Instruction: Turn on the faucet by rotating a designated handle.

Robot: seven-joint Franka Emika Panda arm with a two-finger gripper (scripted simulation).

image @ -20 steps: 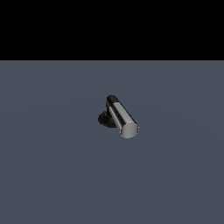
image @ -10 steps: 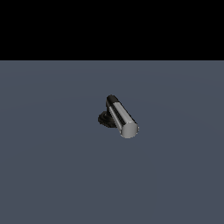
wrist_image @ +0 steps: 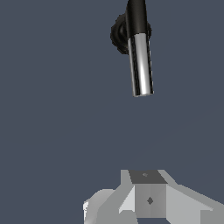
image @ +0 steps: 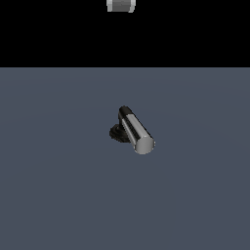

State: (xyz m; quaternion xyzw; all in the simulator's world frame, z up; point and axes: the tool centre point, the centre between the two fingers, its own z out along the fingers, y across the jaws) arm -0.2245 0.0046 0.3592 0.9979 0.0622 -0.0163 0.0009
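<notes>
The faucet (image: 128, 131) stands in the middle of the grey floor: a round black base (image: 117, 133) and a short black elbow (image: 125, 112). The handle (image: 137, 133), a shiny silver bar with a flat round end, juts from the elbow toward the camera and the exterior view's right. In the wrist view the handle (wrist_image: 141, 63) and the base (wrist_image: 120, 34) lie well ahead of my gripper (wrist_image: 146, 178). The gripper touches nothing, and only its grey-white body shows, so its jaws cannot be read. A small grey part of the arm (image: 120, 5) peeks in at the exterior view's top edge.
A flat grey floor (image: 58, 195) spreads around the faucet, with a black background (image: 49, 34) behind it.
A grey piece of the arm has come into the exterior view at its top edge. The faucet and handle have not moved.
</notes>
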